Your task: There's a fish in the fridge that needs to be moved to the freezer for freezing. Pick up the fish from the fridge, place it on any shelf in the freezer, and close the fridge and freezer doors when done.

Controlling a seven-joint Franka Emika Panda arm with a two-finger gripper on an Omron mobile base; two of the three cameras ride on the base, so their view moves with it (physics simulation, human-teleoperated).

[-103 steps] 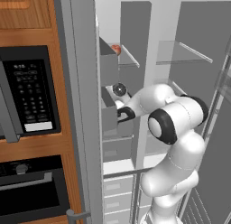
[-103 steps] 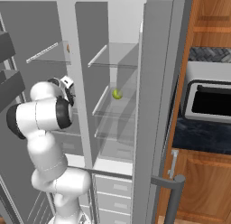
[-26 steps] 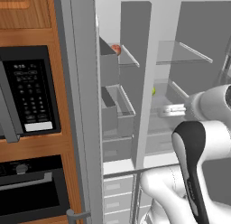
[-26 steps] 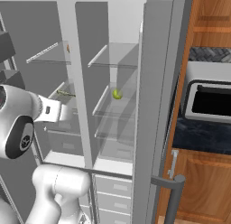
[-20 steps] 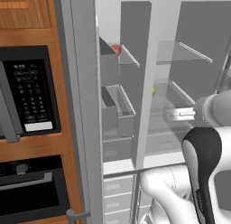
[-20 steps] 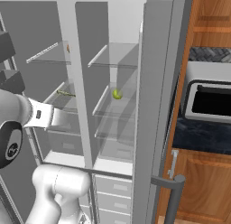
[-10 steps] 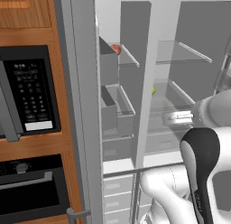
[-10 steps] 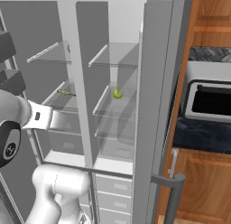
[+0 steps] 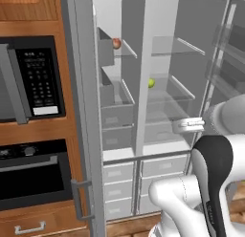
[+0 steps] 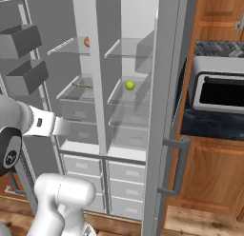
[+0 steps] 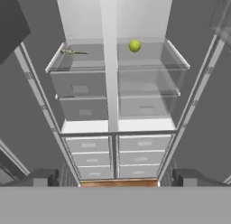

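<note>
Both doors stand open. The fish (image 11: 74, 52), thin and greenish, lies on a glass shelf (image 11: 81, 63) of the left compartment, near its back left corner. A yellow-green ball (image 11: 134, 45) sits on the matching shelf of the right compartment, near the back edge. A reddish item (image 10: 86, 41) rests on an upper shelf. The gripper (image 11: 115, 178) hangs well back from the shelves, fingers (image 11: 41, 177) spread and empty.

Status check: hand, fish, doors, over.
Hand open, empty, facing the unit. Fish lying on a freezer shelf. Fridge door and freezer door both open. Green ball on a fridge shelf.
</note>
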